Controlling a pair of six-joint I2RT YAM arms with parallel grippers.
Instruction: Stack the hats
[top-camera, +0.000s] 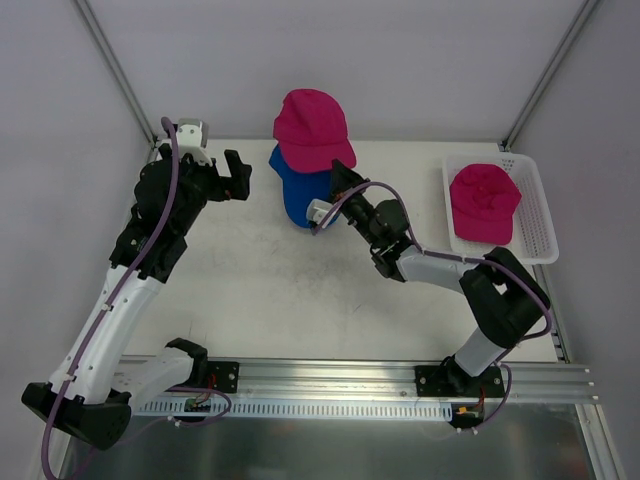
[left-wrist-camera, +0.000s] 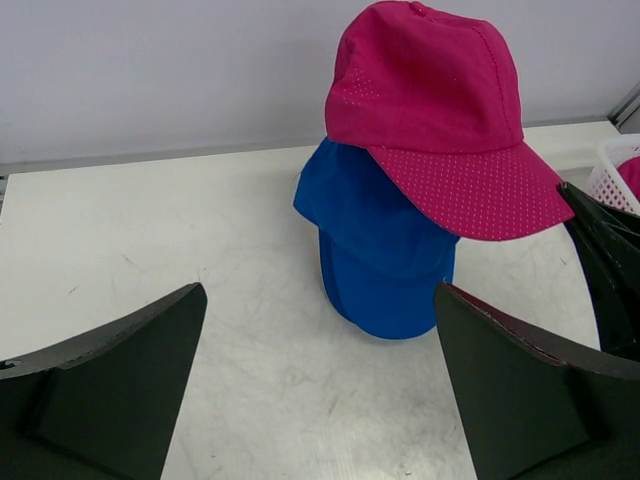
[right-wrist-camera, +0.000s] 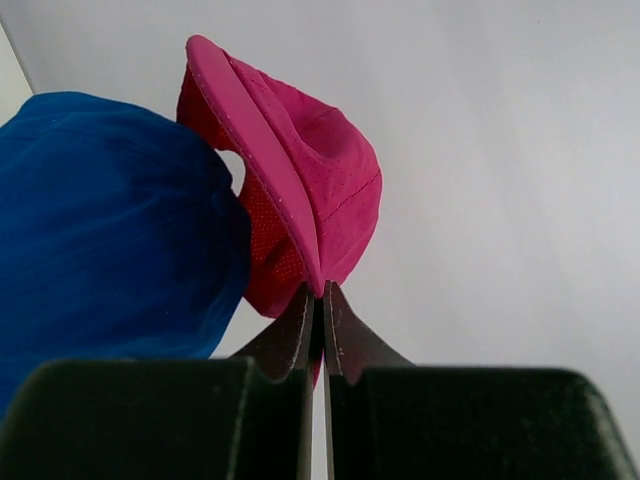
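Brim of the magenta cap (right-wrist-camera: 335, 195) is seen clamped by the right gripper (right-wrist-camera: 319, 295) only wrist-side; left gripper (left-wrist-camera: 318, 300) is spread wide, empty.

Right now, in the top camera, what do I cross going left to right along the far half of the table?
Open left end effector → blue hat with a pink hat above it, its brim pinched by the right end effector → white tray holding the second pink hat.
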